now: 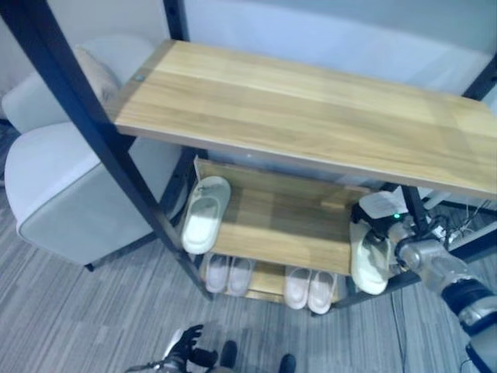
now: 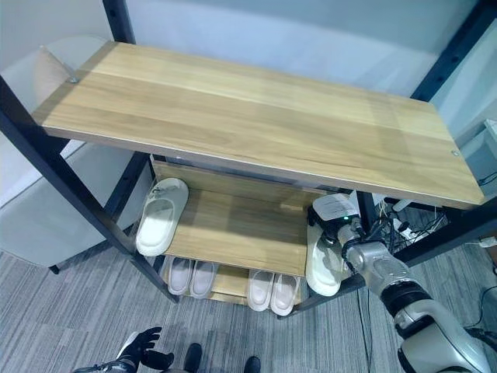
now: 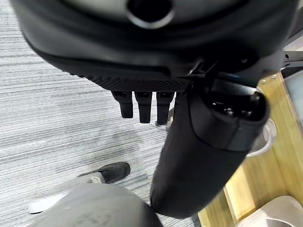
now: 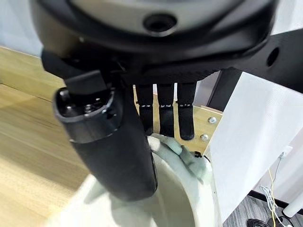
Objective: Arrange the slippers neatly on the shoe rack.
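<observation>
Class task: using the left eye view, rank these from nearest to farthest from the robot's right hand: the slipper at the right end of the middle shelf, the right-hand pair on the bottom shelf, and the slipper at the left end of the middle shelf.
1. Right-end slipper, touching the right hand.
2. Bottom-shelf right pair, below and to its left.
3. Left-end slipper, across the middle shelf.

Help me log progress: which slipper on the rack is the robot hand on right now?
The slipper at the right end of the middle shelf; the right robot hand rests on it. The left-end slipper and the two bottom-shelf pairs lie untouched.
</observation>
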You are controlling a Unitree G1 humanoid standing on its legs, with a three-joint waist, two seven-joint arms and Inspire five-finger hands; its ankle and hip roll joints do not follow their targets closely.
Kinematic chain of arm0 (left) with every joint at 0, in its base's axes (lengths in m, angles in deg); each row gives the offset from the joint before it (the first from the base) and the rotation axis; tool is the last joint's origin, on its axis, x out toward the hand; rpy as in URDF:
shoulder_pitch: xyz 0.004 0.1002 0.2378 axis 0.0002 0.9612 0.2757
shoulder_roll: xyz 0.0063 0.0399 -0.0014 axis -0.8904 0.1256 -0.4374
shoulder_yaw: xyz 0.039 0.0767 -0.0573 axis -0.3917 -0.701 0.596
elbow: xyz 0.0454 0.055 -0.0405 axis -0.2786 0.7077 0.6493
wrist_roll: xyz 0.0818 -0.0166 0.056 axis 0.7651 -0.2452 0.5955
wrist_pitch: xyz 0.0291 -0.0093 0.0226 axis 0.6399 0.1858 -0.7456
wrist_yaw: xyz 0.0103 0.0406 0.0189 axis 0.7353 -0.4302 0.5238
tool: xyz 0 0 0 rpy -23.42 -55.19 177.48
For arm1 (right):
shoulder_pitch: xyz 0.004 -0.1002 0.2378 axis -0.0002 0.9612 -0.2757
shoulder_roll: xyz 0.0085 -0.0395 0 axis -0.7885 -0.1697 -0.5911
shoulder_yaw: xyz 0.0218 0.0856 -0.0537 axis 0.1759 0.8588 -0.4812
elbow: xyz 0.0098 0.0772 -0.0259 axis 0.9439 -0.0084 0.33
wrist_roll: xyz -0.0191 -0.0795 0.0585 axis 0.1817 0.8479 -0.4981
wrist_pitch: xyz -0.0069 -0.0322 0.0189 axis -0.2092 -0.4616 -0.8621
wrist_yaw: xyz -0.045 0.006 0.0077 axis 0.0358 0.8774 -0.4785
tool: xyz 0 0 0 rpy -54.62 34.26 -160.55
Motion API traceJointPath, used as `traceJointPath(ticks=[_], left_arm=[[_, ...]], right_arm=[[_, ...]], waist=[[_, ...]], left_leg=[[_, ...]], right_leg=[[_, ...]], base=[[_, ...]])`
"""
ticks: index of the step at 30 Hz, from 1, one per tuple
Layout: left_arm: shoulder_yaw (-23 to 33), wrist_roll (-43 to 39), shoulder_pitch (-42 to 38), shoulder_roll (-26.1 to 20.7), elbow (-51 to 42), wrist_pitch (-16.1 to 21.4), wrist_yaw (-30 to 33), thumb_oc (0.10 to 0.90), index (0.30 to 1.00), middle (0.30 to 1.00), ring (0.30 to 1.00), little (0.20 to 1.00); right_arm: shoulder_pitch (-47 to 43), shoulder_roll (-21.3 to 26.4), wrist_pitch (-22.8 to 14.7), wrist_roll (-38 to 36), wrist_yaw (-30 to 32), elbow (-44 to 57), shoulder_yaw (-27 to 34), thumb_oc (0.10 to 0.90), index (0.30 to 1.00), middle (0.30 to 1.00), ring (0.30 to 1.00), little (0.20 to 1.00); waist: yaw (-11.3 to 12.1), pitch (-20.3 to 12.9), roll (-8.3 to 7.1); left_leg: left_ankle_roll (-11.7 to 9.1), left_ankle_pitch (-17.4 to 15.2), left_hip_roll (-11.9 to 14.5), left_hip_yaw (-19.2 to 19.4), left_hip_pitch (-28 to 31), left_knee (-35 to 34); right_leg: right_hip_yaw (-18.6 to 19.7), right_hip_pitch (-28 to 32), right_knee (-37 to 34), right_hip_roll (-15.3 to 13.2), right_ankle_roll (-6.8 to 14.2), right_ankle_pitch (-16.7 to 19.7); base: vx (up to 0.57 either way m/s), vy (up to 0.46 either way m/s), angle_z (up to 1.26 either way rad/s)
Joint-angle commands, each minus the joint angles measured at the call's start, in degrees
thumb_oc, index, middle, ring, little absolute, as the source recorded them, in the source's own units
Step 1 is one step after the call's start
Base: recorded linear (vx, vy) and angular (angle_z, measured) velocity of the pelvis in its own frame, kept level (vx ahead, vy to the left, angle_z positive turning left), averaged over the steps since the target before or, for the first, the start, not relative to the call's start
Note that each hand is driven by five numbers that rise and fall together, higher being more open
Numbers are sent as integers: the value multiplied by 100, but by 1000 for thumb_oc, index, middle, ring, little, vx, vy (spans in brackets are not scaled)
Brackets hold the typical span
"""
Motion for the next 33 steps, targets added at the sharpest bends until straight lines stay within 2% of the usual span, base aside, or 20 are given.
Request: traceJointPath(ticks=[1, 9, 10, 11, 12, 13, 16, 18, 19, 22, 23, 24, 33], left_arm=[[-298, 48, 45, 258, 117, 185, 18, 800, 900, 900, 900, 900], [-261, 88, 42, 246, 136, 166, 25, 800, 900, 900, 900, 900], [-262, 86, 39, 248, 134, 164, 23, 800, 900, 900, 900, 900], [-260, 84, 45, 247, 138, 162, 27, 800, 900, 900, 900, 900], [-253, 85, 51, 248, 145, 153, 33, 800, 900, 900, 900, 900], [-252, 85, 54, 247, 147, 152, 32, 800, 900, 900, 900, 900], [-244, 92, 61, 212, 114, 150, 48, 800, 900, 900, 900, 900], [-243, 81, 63, 210, 109, 140, 58, 800, 900, 900, 900, 900], [-243, 81, 61, 206, 106, 140, 59, 800, 900, 900, 900, 900], [-256, 79, 62, 184, 95, 141, 86, 800, 900, 900, 900, 900], [-255, 80, 56, 182, 93, 142, 87, 800, 900, 900, 900, 900], [-268, 65, 66, 185, 102, 134, 103, 800, 900, 900, 900, 900], [-373, 20, 50, 155, 41, 141, 173, 800, 900, 900, 900, 900]], right_arm=[[-322, 204, 126, -216, 290, 298, 322, 400, 300, 300, 300, 300], [-187, -27, 64, -362, 326, 814, 534, 400, 300, 300, 300, 300], [-192, -66, 56, -368, 333, 865, 545, 400, 300, 300, 300, 300], [-181, -123, 51, -378, 330, 951, 555, 400, 300, 300, 300, 300], [-180, -219, 29, -416, 334, 1086, 584, 400, 300, 300, 300, 300], [-176, -222, 29, -416, 331, 1088, 583, 400, 300, 300, 300, 300], [-245, -410, 31, -424, 373, 1195, 590, 400, 300, 300, 300, 300], [-279, -523, 34, -453, 388, 1287, 599, 400, 300, 300, 300, 300], [-281, -526, 36, -452, 389, 1286, 603, 400, 300, 300, 300, 300], [-407, -739, 48, -453, 466, 1323, 580, 400, 300, 300, 300, 300], [-417, -743, 49, -452, 472, 1315, 581, 400, 300, 300, 300, 300], [-502, -869, 62, -461, 506, 1332, 559, 400, 300, 300, 300, 300], [-1016, -1400, 190, -520, 787, 1031, 411, 400, 300, 300, 300, 300]], waist=[[10, -167, 43], [49, -157, -23], [58, -145, -35], [63, -164, -40], [84, -146, -54], [82, -161, -52], [159, -120, -81], [204, -127, -89], [202, -109, -95], [300, -89, -99], [293, -71, -106], [342, -72, -108], [571, 27, -133]], left_leg=[[-292, -495, 198, 352, 322, -43], [-301, -507, 234, 338, 359, -43], [-292, -428, 220, 333, 326, -43], [-300, -499, 237, 321, 354, -43], [-293, -426, 232, 313, 332, -43], [-300, -498, 244, 309, 360, -43], [-293, -419, 228, 272, 324, -43], [-301, -483, 236, 240, 344, -43], [-294, -410, 222, 239, 317, -43], [-301, -481, 226, 170, 338, -43], [-292, -399, 209, 166, 303, -43], [-300, -472, 219, 133, 329, -43], [-295, -407, 186, -21, 222, -43]], right_leg=[[252, 114, 21, 14, 348, -242], [241, 152, 21, 51, 329, -268], [233, 121, 27, 38, 324, -205], [229, 153, 21, 50, 328, -263], [210, 124, 36, 38, 320, -208], [215, 156, 27, 51, 325, -265], [157, 138, 51, 37, 315, -215], [137, 173, 47, 49, 317, -271], [127, 142, 60, 35, 313, -218], [70, 186, 60, 42, 304, -286], [57, 148, 76, 24, 301, -229], [34, 192, 65, 33, 304, -286], [-131, 159, 79, -3, 297, -271]], base=[[0, 0, 0], [-6, 0, 0], [0, 0, 0], [-48, 0, 1], [39, -11, 1], [-48, 0, 0], [4, -9, 1], [-4, -7, 6], [-4, 0, 11], [-12, 2, 13], [-8, 0, 9], [1, 3, 6], [-4, 2, 8]])
